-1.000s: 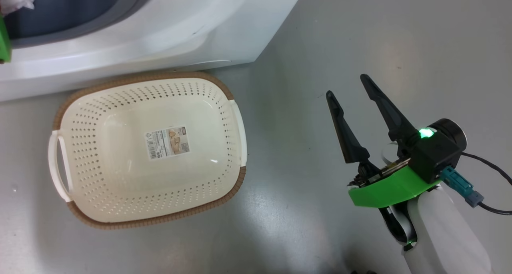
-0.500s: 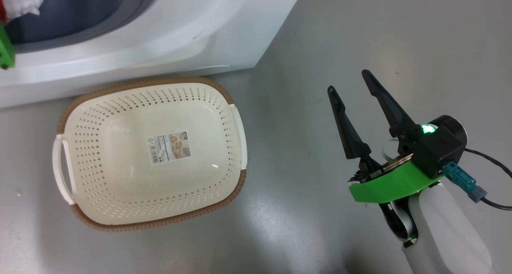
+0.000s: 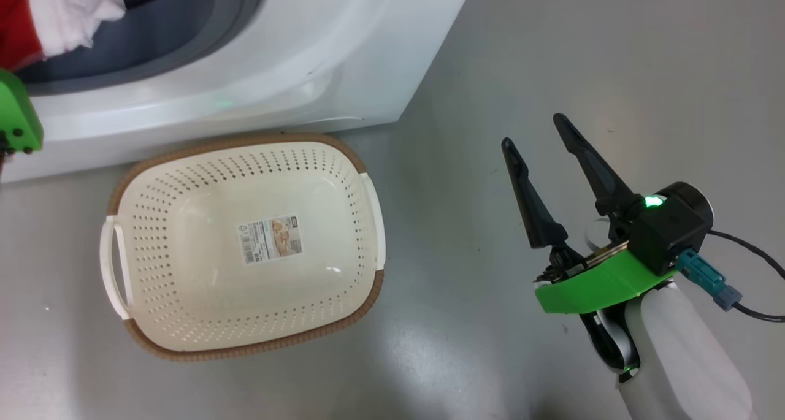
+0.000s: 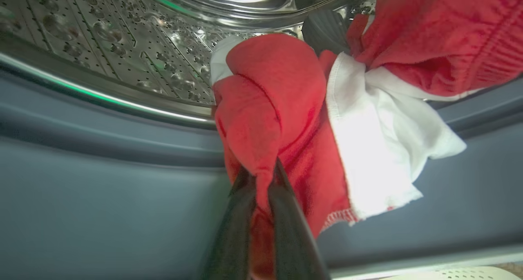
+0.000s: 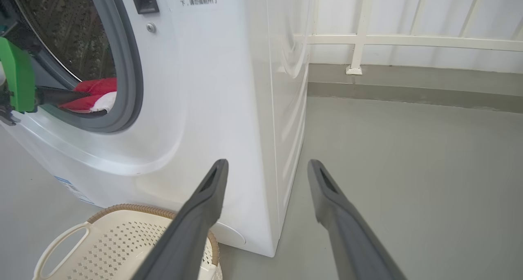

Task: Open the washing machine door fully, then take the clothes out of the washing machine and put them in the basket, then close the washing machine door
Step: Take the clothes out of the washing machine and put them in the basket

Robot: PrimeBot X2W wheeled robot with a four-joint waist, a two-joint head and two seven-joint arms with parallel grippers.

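Observation:
In the left wrist view my left gripper [image 4: 263, 180] is shut on a fold of the red and white clothes [image 4: 282, 108], which hang over the grey rubber ring [image 4: 102, 182] in front of the steel drum [image 4: 122, 47]. The clothes [image 3: 37, 15] show at the washing machine [image 3: 306, 58] opening, above the left arm's green mount [image 3: 15, 122]. The cream basket [image 3: 184, 273] lies on the floor just in front of the machine, with nothing in it. My right gripper [image 3: 532, 130] hangs open over bare floor to the basket's right. The door is out of view.
Grey floor [image 3: 582, 52] stretches to the right of the machine. A white railing [image 5: 408, 41] and a low kerb run along the far side. The machine's side panel [image 5: 286, 108] stands close to the left of my right gripper [image 5: 266, 163].
The head camera has shifted, moving machine and basket down and right in the picture. The left arm's green mount has drawn back from the opening, and more red and white cloth shows there.

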